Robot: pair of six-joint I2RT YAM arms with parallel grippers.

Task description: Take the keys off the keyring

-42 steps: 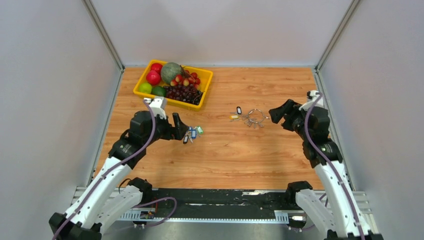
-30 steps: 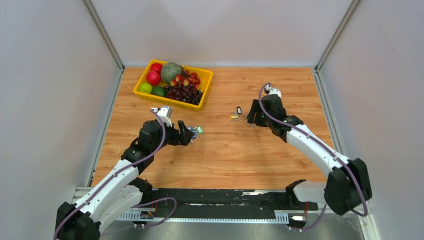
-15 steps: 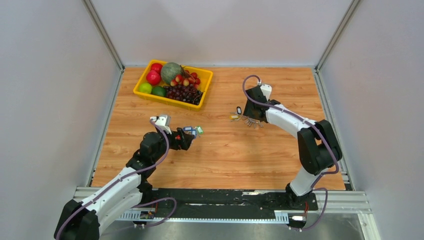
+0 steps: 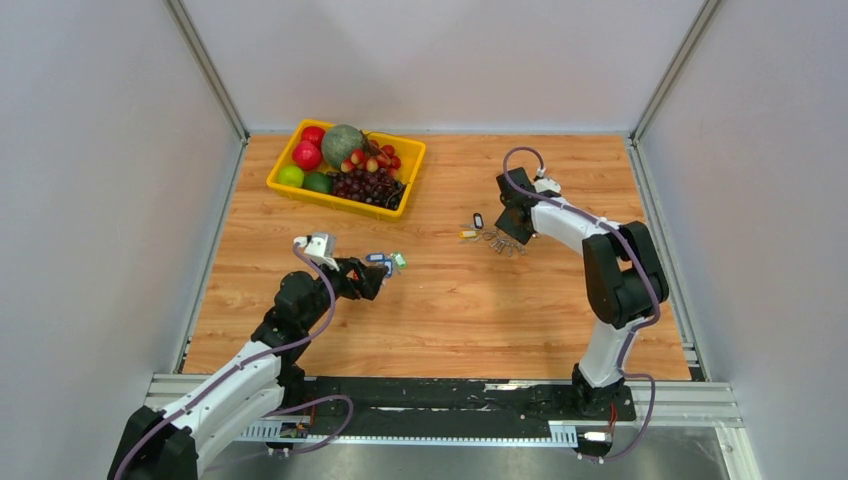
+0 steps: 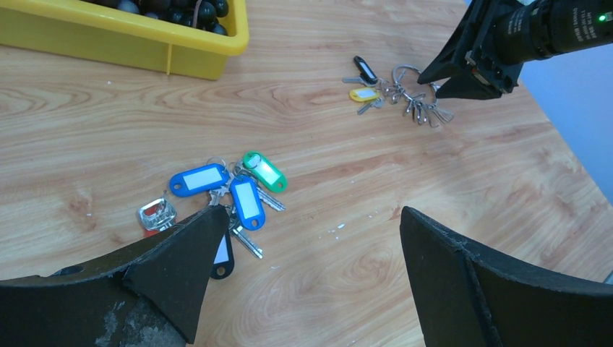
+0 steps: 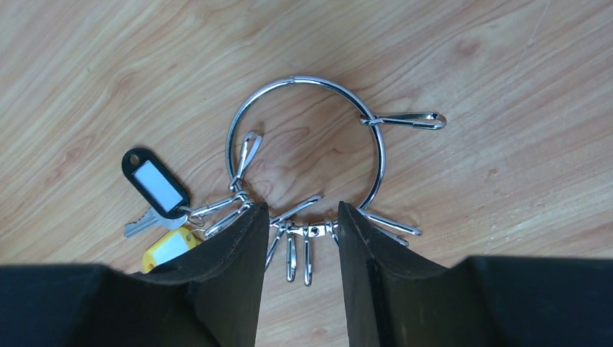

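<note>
**Straddling the keyring [image 6: 293, 78] with narrowed jaws**

Jaws narrow but apart, the right gripper [image 6: 296, 217] flanks the ring's near arc, with silver clips [image 6: 290, 249] between the fingers and no pinch visible. The ring lies flat on the table [image 4: 450, 300], right of centre, with black- and yellow-tagged keys [image 6: 155, 181] attached. The left gripper [image 5: 311, 213] gapes wide above loose blue and green keys [image 5: 246, 199].

Bright even light, soft shadows, sharp focus
</note>
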